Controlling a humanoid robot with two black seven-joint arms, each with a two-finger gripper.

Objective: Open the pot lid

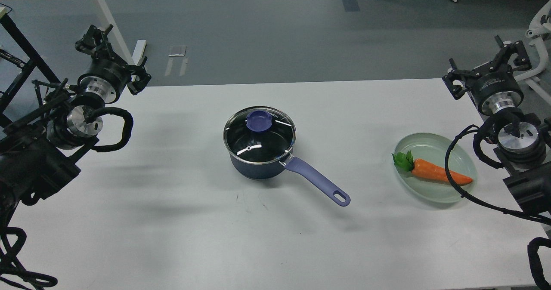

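One lid (260, 135) sits closed on one pot (257, 163) mid-desk (172, 221), handle pointing toward the near right. Best approach, I judge: come straight down on the knob (259, 120), pinch it squarely, lift vertically so the pot stays put. Left end effector (112, 49) and right end effector (488, 68) hang well apart at the desk's far corners, holding nothing; right fingers spread, left opening unclear. One plate (430, 141), one carrot (439, 174).

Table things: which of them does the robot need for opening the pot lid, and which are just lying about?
Needed for the job:
- the lid, resting closed on the pot
- its knob
- the pot, handle pointing toward the lower right

Just lying about:
- the pale green plate, right of the pot
- the carrot lying on that plate
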